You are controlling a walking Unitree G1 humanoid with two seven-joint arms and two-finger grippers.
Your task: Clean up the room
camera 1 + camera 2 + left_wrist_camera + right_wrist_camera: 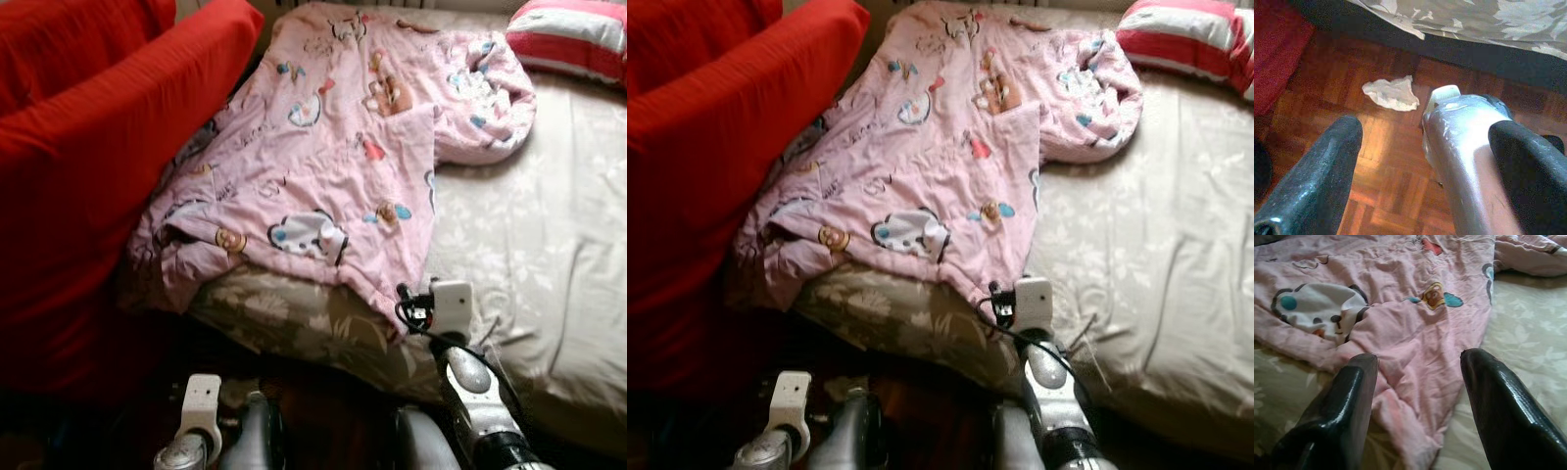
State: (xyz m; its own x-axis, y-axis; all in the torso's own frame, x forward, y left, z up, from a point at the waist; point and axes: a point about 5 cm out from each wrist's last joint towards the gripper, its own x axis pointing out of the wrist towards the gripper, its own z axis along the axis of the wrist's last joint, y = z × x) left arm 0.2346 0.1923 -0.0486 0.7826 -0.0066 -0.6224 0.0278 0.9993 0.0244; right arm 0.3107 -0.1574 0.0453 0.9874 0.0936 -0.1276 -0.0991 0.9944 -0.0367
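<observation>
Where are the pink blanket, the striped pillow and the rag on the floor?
pink blanket (333,166), left eye view, middle of the spread fabric.
striped pillow (573,34), left eye view, its red-and-white face.
rag (1392,93), left wrist view, centre of the crumpled cloth.

Rumpled pink cartoon-print blanket (333,166) sprawls across the bed (549,245), overhanging its edge.

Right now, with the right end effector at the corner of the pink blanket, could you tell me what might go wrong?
1. The open right end effector straddles the pink blanket corner lying on the beige sheet; closing low might pinch both layers.
2. The blanket's far side runs against the red sofa, so pulling could drag or snag it.
3. A white cloth lies on the parquet floor near the bed; stepping could catch it.
</observation>
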